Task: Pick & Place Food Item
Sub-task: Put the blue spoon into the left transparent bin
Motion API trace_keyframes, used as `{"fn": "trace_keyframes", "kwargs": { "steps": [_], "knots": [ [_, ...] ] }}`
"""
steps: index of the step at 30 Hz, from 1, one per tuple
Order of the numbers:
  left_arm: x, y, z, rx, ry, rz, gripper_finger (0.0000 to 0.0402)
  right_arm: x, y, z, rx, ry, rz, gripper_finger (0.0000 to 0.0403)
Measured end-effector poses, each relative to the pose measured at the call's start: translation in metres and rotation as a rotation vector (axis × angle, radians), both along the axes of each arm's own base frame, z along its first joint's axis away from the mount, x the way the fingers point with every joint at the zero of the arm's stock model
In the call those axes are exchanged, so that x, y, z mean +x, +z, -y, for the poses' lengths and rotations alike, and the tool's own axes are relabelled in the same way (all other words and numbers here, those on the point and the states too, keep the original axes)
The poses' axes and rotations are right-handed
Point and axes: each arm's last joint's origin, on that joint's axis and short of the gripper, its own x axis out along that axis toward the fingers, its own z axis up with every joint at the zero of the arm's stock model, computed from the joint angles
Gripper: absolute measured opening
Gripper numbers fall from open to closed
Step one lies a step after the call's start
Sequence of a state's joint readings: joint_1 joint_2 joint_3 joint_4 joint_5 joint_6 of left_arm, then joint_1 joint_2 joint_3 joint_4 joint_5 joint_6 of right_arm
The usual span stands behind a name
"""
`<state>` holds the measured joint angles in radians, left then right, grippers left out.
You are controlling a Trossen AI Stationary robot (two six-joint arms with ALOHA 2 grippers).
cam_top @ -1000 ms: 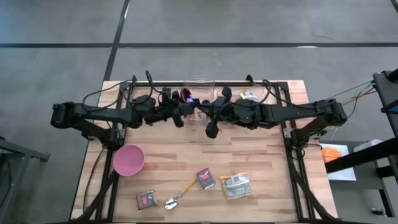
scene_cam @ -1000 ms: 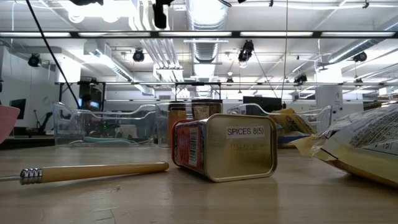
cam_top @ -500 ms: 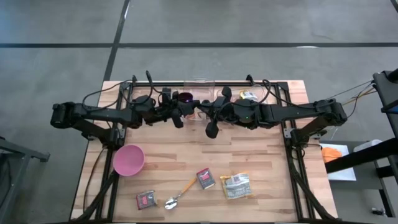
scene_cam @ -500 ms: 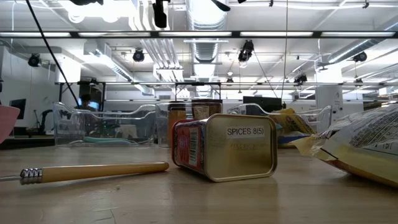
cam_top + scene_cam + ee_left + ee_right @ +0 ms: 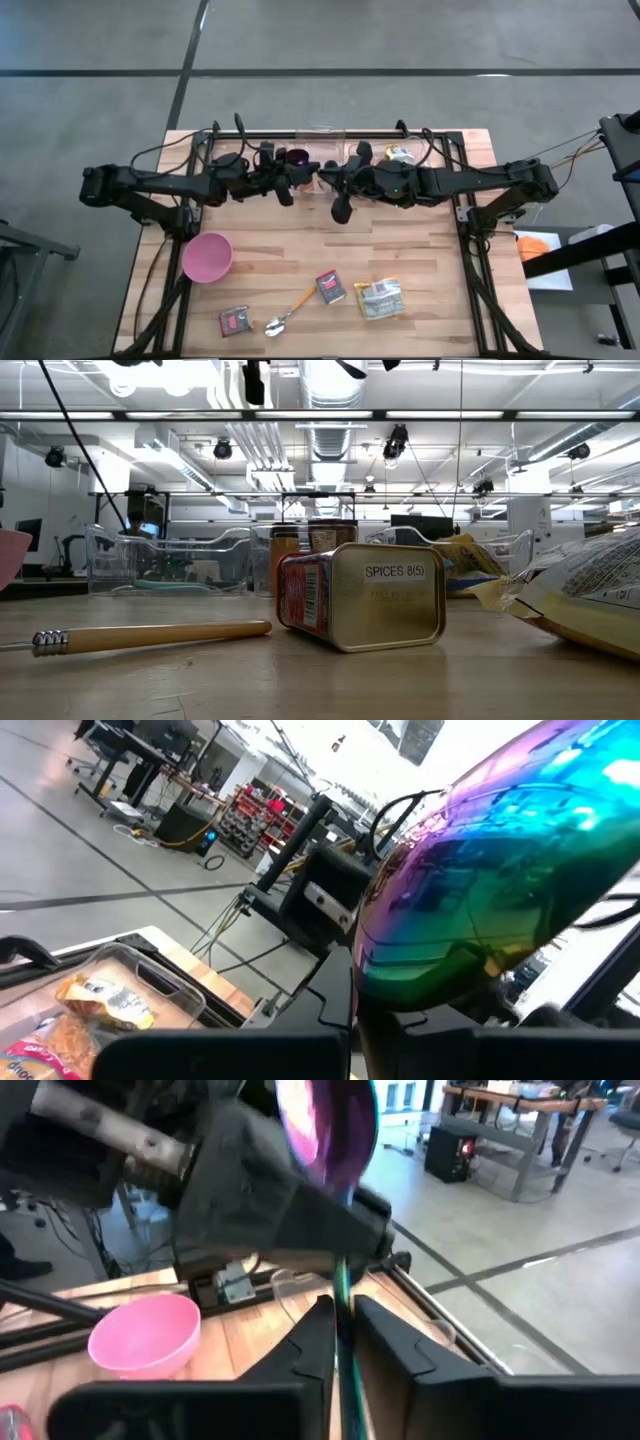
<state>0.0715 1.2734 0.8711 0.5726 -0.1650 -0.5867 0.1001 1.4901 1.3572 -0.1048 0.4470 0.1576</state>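
An iridescent spoon is held in the air over the far middle of the table, between my two grippers. Its bowl (image 5: 500, 870) fills the left wrist view and shows purple in the right wrist view (image 5: 330, 1120) and from above (image 5: 298, 157). My left gripper (image 5: 296, 176) is shut on it close to the bowl. My right gripper (image 5: 345, 1315) faces it from the table's right, its fingers close on either side of the thin handle. A snack packet (image 5: 380, 298) and a spice tin (image 5: 330, 287) lie flat near the front edge. My left gripper pinches the spoon just below its bowl (image 5: 375, 995), coming roughly level from the table's left. Its own dark body (image 5: 290, 1210) hides the exact spot. The spoon is lifted clear of the table. My right gripper has the spoon's thin handle (image 5: 342, 1305) between its two fingertips, coming roughly level from the table's right, with the handle running along the fingers. A finger (image 5: 318, 1325) stands close on each side.
A pink bowl (image 5: 207, 257) sits at the left. A wooden-handled spoon (image 5: 290, 312) and a small tin (image 5: 235, 320) lie near the front edge. A clear bin (image 5: 400, 153) with food packets stands at the far edge, under the arms.
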Motion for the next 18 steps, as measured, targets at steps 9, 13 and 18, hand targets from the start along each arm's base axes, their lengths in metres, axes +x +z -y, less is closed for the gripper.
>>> {"fn": "trace_keyframes", "kwargs": {
  "steps": [9,13,18],
  "knots": [
    [-0.005,0.002,-0.002,-0.014,0.015,-0.011,0.0004,-0.001,-0.005,-0.001,0.07,0.021,-0.026,0.019],
    [-0.013,0.003,-0.008,-0.024,0.049,-0.069,0.0004,-0.001,-0.005,0.0,0.07,0.016,-0.027,0.0242],
    [-0.03,0.006,-0.018,-0.034,0.095,-0.151,0.0004,-0.002,-0.004,0.0,0.068,0.012,-0.024,0.0272]
  ]
}}
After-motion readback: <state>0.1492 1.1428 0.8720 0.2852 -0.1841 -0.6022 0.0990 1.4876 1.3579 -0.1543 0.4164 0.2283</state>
